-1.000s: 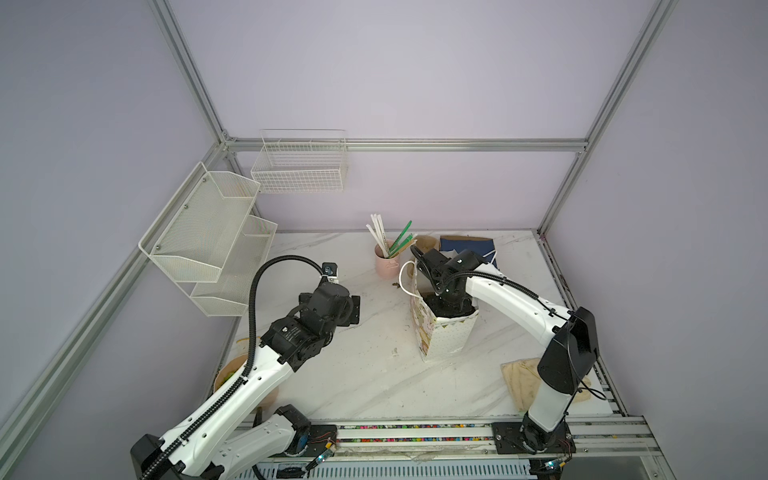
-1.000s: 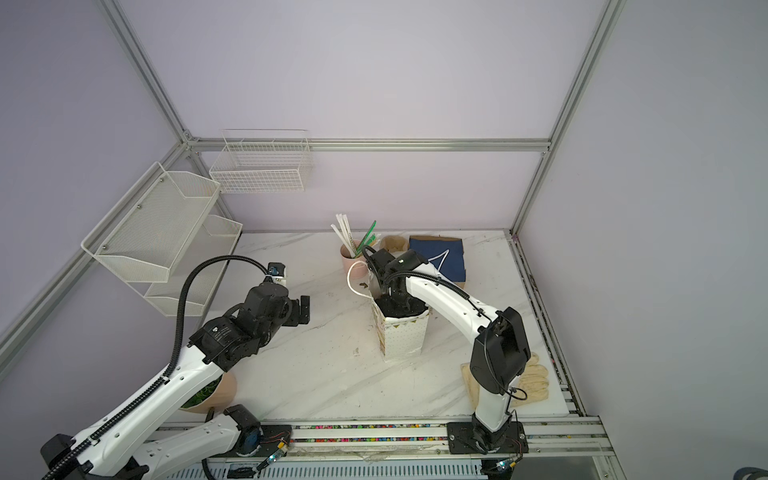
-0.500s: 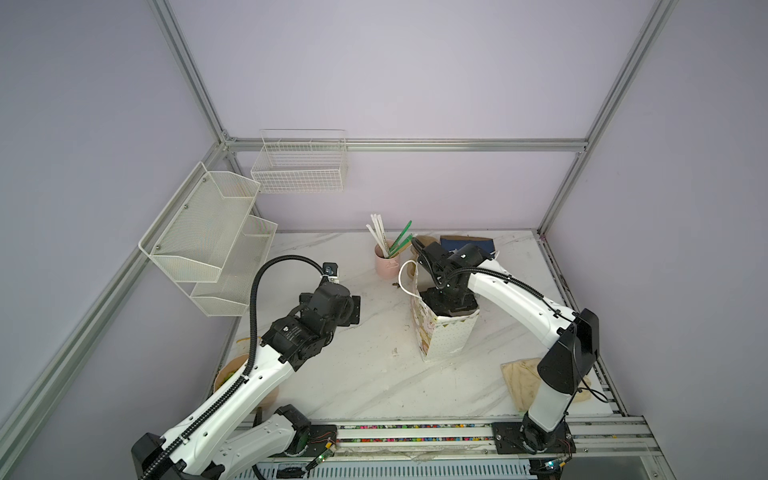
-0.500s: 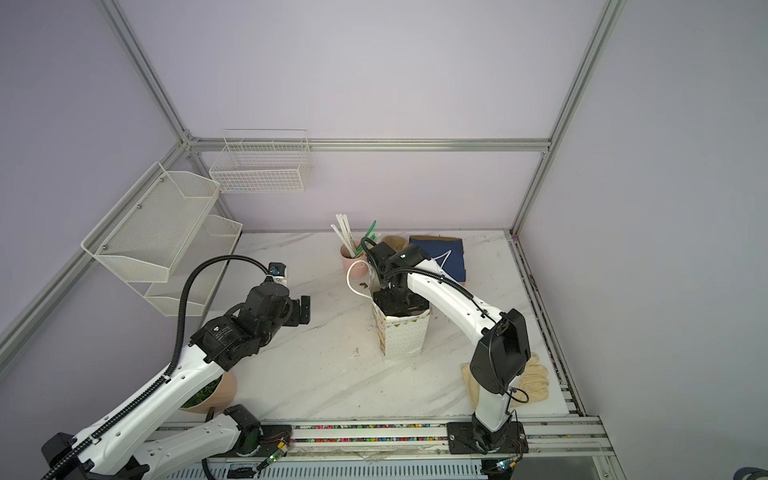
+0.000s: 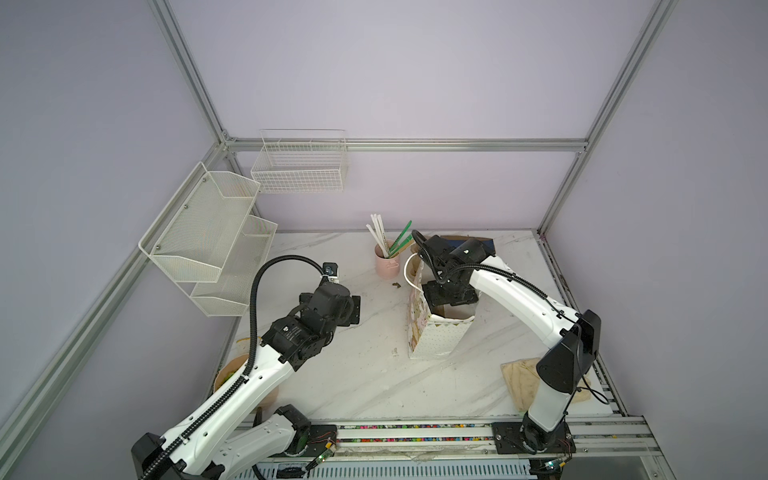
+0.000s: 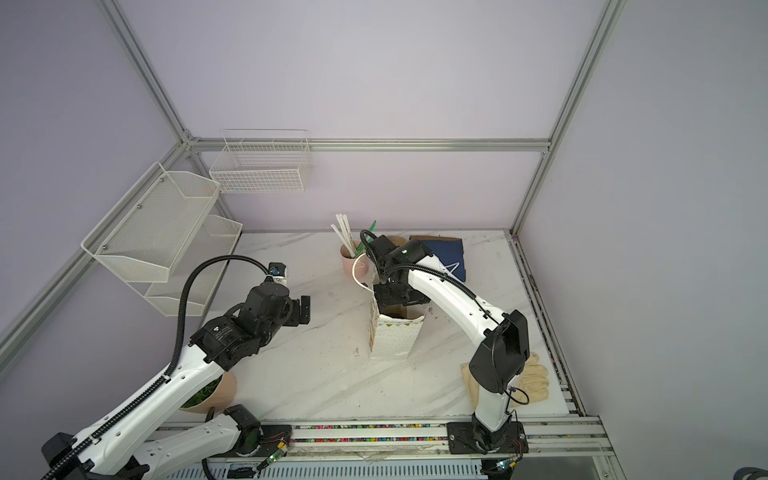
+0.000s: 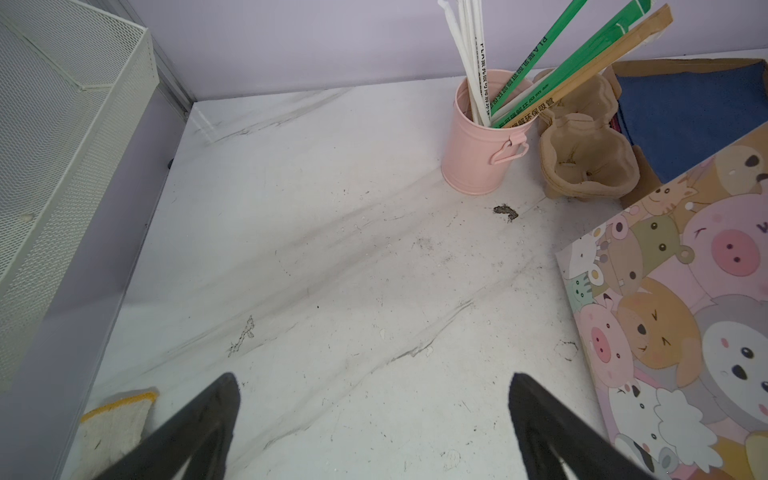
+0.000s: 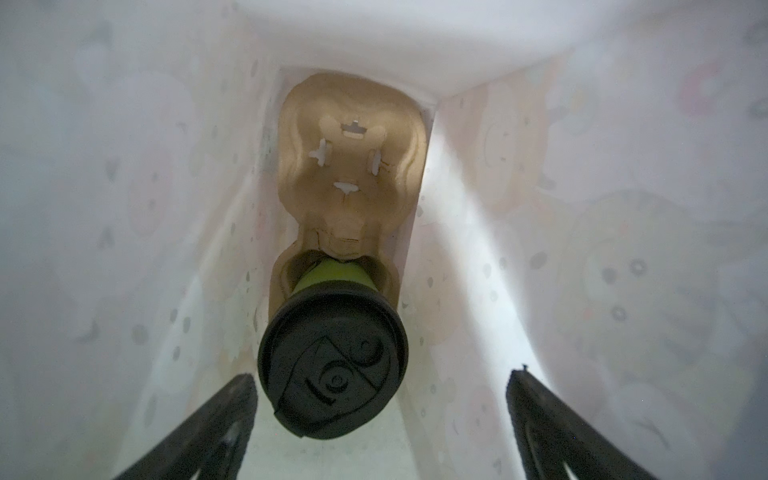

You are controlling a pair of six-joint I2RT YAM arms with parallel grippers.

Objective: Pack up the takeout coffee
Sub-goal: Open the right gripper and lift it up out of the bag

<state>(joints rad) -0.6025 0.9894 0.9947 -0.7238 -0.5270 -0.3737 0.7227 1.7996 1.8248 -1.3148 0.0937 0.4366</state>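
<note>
Right jaws shifted slightly, wide apart above takeout coffee point(image 8: 332, 276), lid point(image 8: 332, 374) hiding most, left jaws wide

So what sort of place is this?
Probably a mock café takeout counter: a pink mug of wrapped straws, a pulp cup tray, and the takeout coffee inside the paper bag.

My feed shows table point(image 7: 332, 270) as marble-look slab, smooth, faint sheen, scuffed. I read bag point(image 7: 685, 316) as printed paper, satin outside, matt white inside; mug point(image 7: 478, 153) pink painted metal, smooth; cup tray point(image 8: 349, 137) tan moulded pulp, rough, matt; coffee cup point(image 8: 332, 276) green paper wall, lid point(image 8: 332, 370) black plastic, matt, embossed; shelf point(image 5: 199, 232) white coated metal mesh.
</note>
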